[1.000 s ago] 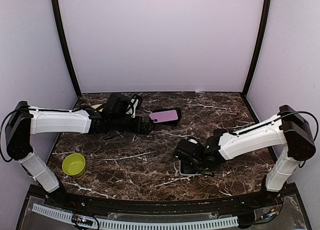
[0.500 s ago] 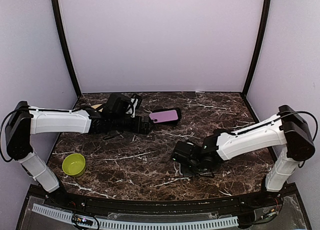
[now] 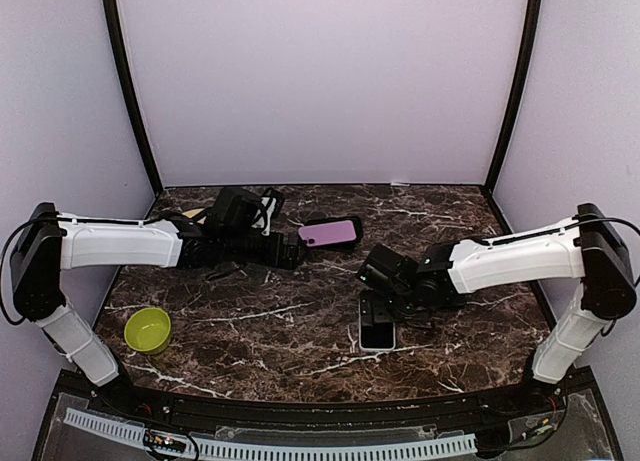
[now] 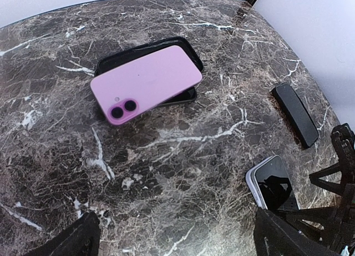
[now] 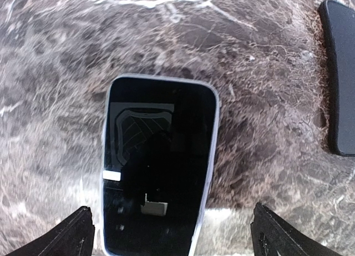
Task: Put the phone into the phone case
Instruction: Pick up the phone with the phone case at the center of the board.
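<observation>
text: none legible | phone (image 4: pixel 145 81) — no readable brand

Overhead, two wrist close-ups; shared white-edged phone (image 3: pixel 378 332)

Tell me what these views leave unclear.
- Left wrist: pink phone covers most of the black case.
- Right wrist: white-edged phone, lower end cut by bottom edge.
- Right wrist: black slab cut by right edge; phone or case unclear.
</observation>
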Robot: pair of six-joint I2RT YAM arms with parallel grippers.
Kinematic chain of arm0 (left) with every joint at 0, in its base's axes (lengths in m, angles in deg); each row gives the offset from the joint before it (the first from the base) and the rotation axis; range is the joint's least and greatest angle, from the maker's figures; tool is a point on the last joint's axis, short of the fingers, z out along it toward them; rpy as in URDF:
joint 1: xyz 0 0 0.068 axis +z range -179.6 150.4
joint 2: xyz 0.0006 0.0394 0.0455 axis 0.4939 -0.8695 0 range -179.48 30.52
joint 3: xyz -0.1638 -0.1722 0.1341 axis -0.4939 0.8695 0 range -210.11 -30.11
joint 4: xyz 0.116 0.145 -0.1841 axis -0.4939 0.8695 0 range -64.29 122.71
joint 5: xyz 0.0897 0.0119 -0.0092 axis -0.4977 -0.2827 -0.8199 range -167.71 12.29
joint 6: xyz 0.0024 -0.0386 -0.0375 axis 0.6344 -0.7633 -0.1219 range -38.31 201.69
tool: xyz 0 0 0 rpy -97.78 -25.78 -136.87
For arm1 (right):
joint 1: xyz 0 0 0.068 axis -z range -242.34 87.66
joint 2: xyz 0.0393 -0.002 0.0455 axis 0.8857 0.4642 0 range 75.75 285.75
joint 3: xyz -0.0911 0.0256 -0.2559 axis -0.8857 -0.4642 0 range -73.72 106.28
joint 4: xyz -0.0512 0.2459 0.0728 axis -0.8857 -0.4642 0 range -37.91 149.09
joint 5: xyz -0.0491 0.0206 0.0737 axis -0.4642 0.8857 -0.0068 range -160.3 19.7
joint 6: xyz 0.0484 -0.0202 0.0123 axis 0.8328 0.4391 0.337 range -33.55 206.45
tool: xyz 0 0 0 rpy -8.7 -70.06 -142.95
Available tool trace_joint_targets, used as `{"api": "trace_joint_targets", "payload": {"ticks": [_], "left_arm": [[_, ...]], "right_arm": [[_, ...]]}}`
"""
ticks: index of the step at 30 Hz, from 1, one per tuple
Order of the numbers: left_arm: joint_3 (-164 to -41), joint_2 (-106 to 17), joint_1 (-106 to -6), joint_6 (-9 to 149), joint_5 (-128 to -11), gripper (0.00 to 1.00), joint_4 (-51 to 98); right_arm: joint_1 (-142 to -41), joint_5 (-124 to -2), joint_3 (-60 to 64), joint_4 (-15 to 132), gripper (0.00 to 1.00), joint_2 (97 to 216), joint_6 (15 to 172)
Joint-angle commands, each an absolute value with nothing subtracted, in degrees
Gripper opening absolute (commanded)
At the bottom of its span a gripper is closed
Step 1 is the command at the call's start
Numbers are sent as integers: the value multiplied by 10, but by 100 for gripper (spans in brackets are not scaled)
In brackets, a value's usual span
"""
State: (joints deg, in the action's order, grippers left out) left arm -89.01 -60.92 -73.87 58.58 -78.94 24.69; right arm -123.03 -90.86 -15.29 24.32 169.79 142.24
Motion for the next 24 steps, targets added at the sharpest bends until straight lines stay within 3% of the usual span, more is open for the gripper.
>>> {"api": "trace_joint_targets", "payload": {"ticks": [1, 18, 24], "left_arm": [[-905, -586, -741, 594, -795, 99, 254], [-906, -589, -741, 596, -797, 99, 254], [-906, -589, -741, 597, -798, 99, 268]], "right_arm": [[-1225, -885, -150, 276, 99, 1726, 1426], [-1246, -880, -98, 254, 97, 1830, 1408], [-1261, -883, -82, 238, 79, 1839, 1397]]}}
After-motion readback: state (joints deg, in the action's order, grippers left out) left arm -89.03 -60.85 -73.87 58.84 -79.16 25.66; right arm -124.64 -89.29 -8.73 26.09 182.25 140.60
